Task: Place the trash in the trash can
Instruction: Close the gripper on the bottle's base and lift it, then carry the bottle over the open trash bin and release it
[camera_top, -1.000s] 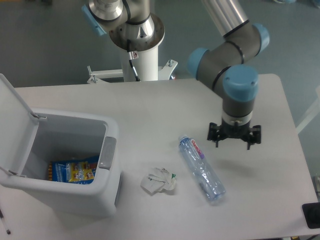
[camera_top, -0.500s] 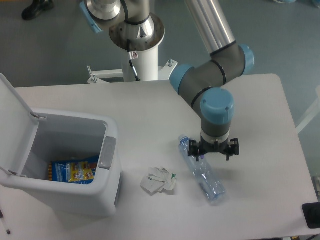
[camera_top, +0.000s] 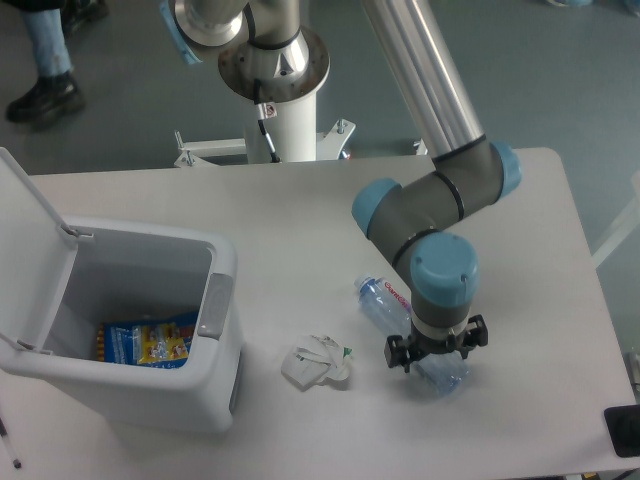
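The arm is reaching down from the top of the frame, and its tool (camera_top: 437, 352) is sitting low over the right-centre of the white surface (camera_top: 300, 215), directly above the lower end of the crushed water bottle (camera_top: 385, 300). The tool's two dark fingers (camera_top: 397, 354) are standing apart, one on each side of the bottle's body; whether they are pressing on the plastic cannot be told from this angle.

The bottle is lying on its side, angled from upper left to lower right, with its capped end and red-lettered label showing above and left of the tool and its far end poking out just below it.

The crumpled paper wad (camera_top: 318, 362) with its small green spot is lying on the surface to the left of the bottle, apart from it, in the lower centre of the frame.

The trash can (camera_top: 140, 400) is standing at the lower left with its flip lid (camera_top: 28, 240) tilted open to the left. Inside it, a blue and yellow snack packet (camera_top: 148, 340) is resting on the bottom.
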